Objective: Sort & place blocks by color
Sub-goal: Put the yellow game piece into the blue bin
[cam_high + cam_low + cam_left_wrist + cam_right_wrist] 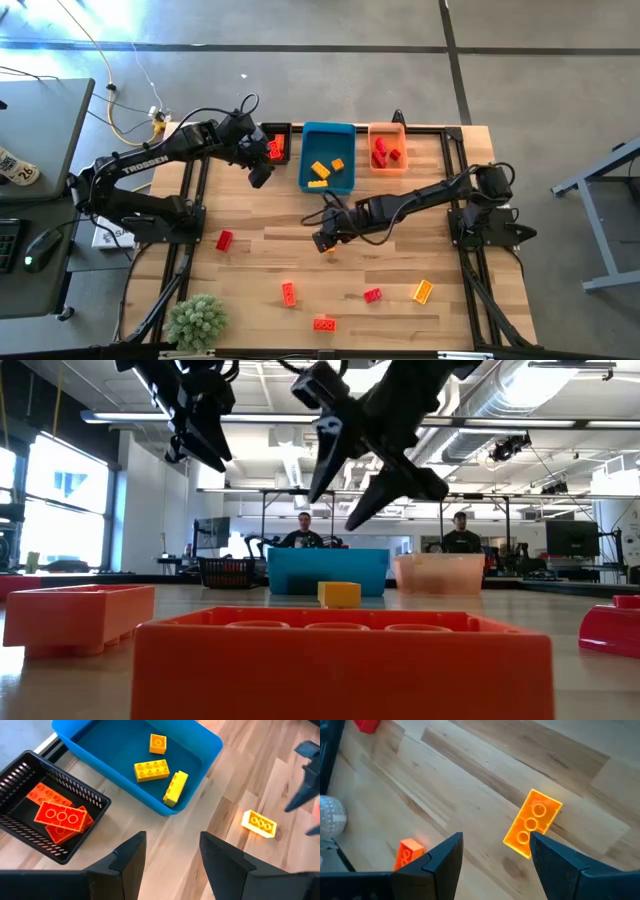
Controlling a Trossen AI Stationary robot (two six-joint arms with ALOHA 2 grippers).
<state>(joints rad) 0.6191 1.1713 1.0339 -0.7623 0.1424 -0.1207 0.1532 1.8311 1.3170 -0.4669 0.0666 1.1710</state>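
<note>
Hovering with both sets of fingers spread and empty, I see red blocks (61,817) in the black bin (85,790) and yellow blocks (151,770) in the blue bin (210,742). Only the high view shows the orange bin (386,163) holding red ones. My right fingers (495,857) hang over a yellow block (532,823) on the table (470,785).

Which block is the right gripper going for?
Find the blue bin at the table's far edge. Just in front of it, the right gripper hangs open over a yellow block lying flat, the only loose block there; the others lie nearer the front edge or off to the left.

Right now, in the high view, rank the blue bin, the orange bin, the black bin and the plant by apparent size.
1. Blue bin, clearly largest.
2. Plant.
3. Orange bin.
The black bin is partly covered by the left arm, but it is clearly the smallest.
</note>
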